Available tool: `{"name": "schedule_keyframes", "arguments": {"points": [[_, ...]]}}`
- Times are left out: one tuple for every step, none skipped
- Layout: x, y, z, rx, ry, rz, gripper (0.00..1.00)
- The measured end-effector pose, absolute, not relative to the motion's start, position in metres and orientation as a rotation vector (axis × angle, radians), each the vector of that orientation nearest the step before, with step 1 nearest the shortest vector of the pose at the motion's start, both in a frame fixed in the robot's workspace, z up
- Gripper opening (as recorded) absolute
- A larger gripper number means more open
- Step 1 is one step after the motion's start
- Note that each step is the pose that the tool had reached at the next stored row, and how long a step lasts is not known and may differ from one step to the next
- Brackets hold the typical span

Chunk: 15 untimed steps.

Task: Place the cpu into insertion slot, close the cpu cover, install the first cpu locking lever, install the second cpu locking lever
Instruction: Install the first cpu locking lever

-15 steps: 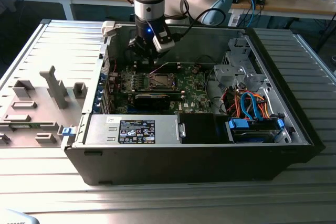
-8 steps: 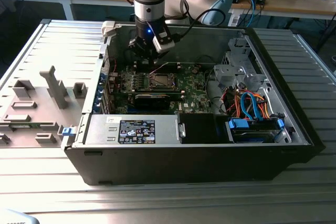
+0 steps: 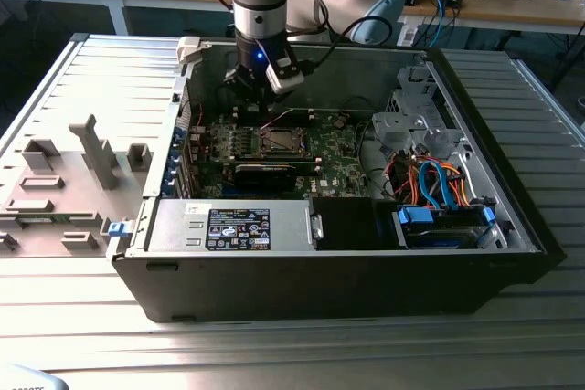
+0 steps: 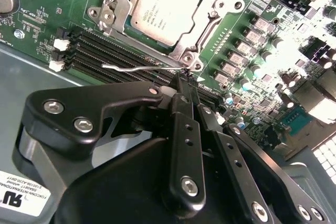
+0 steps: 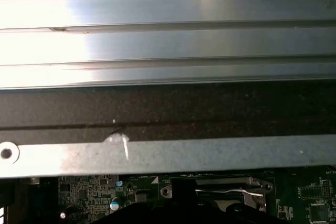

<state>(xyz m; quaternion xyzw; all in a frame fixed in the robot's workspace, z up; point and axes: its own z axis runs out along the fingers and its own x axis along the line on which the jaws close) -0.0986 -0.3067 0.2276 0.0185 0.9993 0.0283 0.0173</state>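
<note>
The cpu [image 4: 160, 6] lies flat in the insertion slot [image 3: 279, 141] on the green board. The cpu cover [image 4: 119, 22], a silver frame, lies down around it. A thin wire locking lever [image 4: 131, 68] stands off the board beside the socket, and it shows as a slanted line [image 3: 279, 118] in the exterior view. My gripper [image 4: 181, 81] is shut, its black tips together right at that lever's end, just off the socket's corner screw. I cannot tell whether the wire is pinched or only touched. In the exterior view the gripper [image 3: 260, 89] hangs behind the socket.
Black memory slots [image 4: 100, 51] run next to the lever. A long black card [image 3: 265, 173] and a labelled box [image 3: 239, 227] sit in front of the socket. Cables and a drive bay [image 3: 439, 184] fill the exterior view's right. The case wall [image 5: 168, 156] is close by.
</note>
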Motion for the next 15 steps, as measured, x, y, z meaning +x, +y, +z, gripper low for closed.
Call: {"name": "schedule_keyframes", "arguments": {"points": [[-0.0986, -0.3067, 0.2273, 0.057, 3.105, 0.088, 0.11], [-0.0986, -0.3067, 0.2269, 0.057, 3.105, 0.088, 0.11], [-0.0986, -0.3067, 0.2266, 0.057, 3.105, 0.088, 0.11], [-0.0986, -0.3067, 0.2262, 0.057, 3.105, 0.088, 0.11], [-0.0986, -0.3067, 0.2260, 0.057, 3.105, 0.088, 0.11], [-0.0985, -0.3067, 0.2257, 0.057, 3.105, 0.088, 0.11], [-0.0985, -0.3067, 0.2254, 0.057, 3.105, 0.088, 0.11], [-0.0985, -0.3067, 0.2252, 0.057, 3.105, 0.088, 0.11], [-0.0985, -0.3067, 0.2249, 0.057, 3.105, 0.088, 0.11], [-0.0985, -0.3067, 0.2247, 0.057, 3.105, 0.088, 0.11], [-0.0985, -0.3067, 0.2240, 0.057, 3.105, 0.088, 0.11], [-0.0985, -0.3067, 0.2234, 0.057, 3.105, 0.088, 0.11], [-0.0985, -0.3067, 0.2233, 0.057, 3.105, 0.088, 0.11], [-0.0985, -0.3067, 0.2230, 0.057, 3.105, 0.088, 0.11], [-0.0985, -0.3067, 0.2228, 0.058, 3.105, 0.088, 0.11]]}}
